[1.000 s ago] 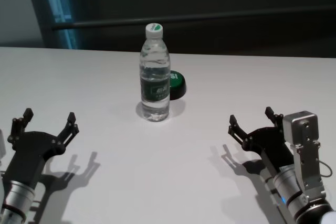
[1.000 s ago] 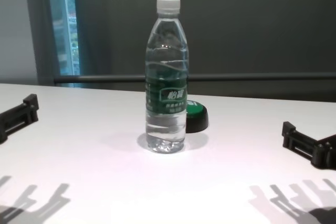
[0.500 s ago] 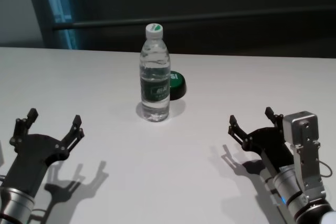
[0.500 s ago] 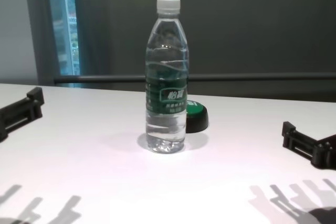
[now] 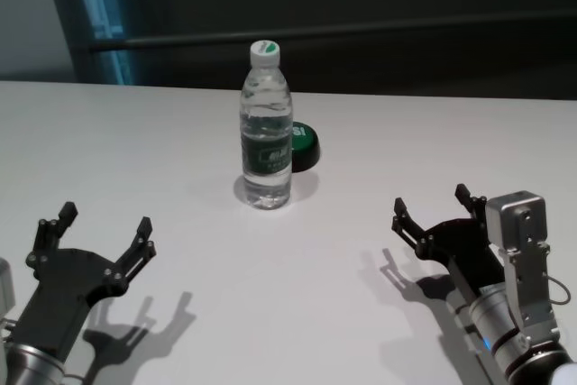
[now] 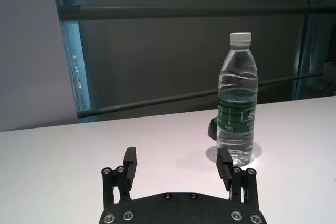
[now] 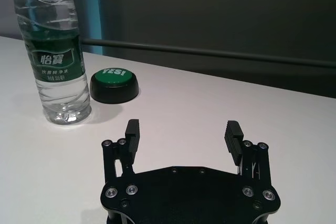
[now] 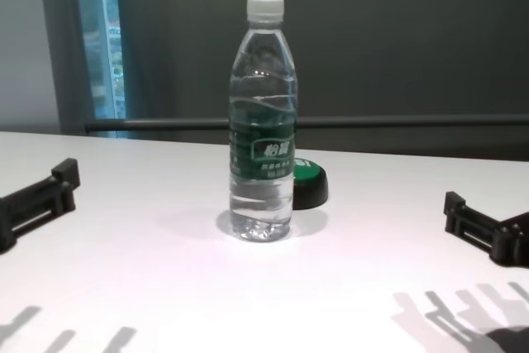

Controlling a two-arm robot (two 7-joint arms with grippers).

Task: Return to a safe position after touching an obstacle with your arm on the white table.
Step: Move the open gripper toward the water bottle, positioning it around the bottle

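You have both grippers, L (image 5: pixel 101 230) & R (image 5: pixel 431 205), wide open w/ nothing held; tall clear plastic water bottle (image 5: pixel 266 132) probably tips easily, so approach mid-label.

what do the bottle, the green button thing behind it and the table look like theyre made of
The bottle: clear thin plastic, ribbed and see-through, with an opaque white plastic cap and a glossy green printed label. The button: likely hard plastic, a matte black base under a smooth green top with lettering. The white table: smooth, slightly glossy, probably laminate; it shows soft glare and crisp shadows.
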